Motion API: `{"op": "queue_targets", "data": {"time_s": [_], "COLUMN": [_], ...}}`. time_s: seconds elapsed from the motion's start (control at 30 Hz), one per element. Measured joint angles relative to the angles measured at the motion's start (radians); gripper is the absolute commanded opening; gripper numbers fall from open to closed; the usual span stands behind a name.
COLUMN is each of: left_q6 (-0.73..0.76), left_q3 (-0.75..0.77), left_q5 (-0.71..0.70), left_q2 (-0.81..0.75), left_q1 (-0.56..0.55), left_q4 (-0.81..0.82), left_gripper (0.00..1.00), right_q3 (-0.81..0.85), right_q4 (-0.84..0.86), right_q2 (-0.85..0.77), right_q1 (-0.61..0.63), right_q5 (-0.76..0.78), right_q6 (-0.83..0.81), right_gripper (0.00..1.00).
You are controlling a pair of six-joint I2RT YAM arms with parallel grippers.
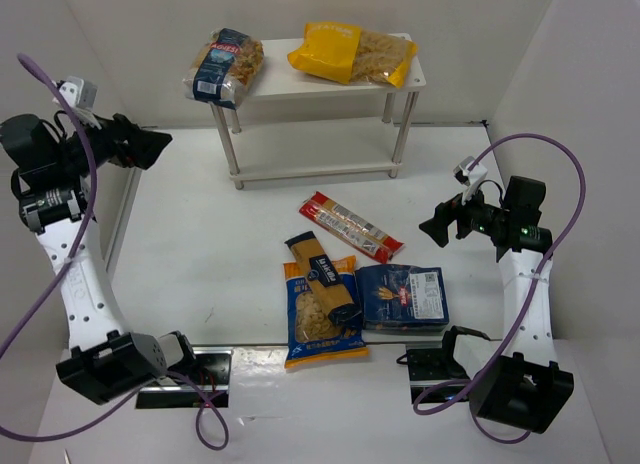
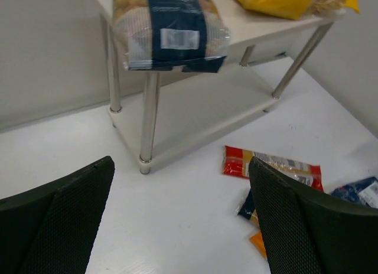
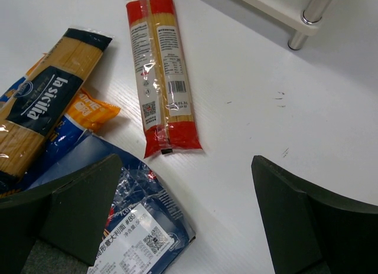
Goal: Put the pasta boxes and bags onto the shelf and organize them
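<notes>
The white two-tier shelf [image 1: 330, 84] stands at the back. On its top board lie the clear bag with dark blue label [image 1: 224, 66] and the big yellow bag [image 1: 352, 52]. On the table lie the long red-clear packet [image 1: 351, 226], the long clear packet with dark blue label across the blue-orange bag [image 1: 322, 324], and the flat dark blue pack [image 1: 402, 297]. My left gripper [image 1: 150, 147] is open and empty, high at the left. My right gripper [image 1: 443, 224] is open and empty, above the table right of the packs. The left wrist view shows the shelf [image 2: 195, 105] and red-clear packet [image 2: 269, 166].
White walls enclose the table on the left, back and right. The shelf's lower board [image 1: 315, 171] is bare. Purple cables loop from both arms. The arm bases [image 1: 110, 364] sit at the near edge.
</notes>
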Motion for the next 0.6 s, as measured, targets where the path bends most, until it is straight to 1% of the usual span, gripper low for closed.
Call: {"op": "queue_targets", "data": {"time_s": [0.2, 0.3, 0.43, 0.6], "left_q6": [-0.101, -0.127, -0.127, -0.109], "left_q3": [-0.169, -0.21, -0.201, -0.13], "left_q5": [-0.11, -0.152, -0.162, -0.145], "left_q2": [0.05, 0.051, 0.064, 0.14], "left_q1": [0.002, -0.001, -0.012, -0.056], "left_q4": [0.174, 0.24, 0.333, 0.391], "left_gripper": [1.0, 1.0, 1.0, 1.0], "right_q3": [0.0, 0.0, 0.0, 0.0], "right_q4": [0.0, 0.0, 0.0, 0.002], "right_q2": [0.0, 0.0, 0.0, 0.0], "right_q1": [0.0, 0.0, 0.0, 0.0], "right_q5": [0.0, 0.0, 0.0, 0.0], "right_q6": [0.0, 0.0, 0.0, 0.002], "right_gripper": [1.0, 1.0, 1.0, 1.0]}}
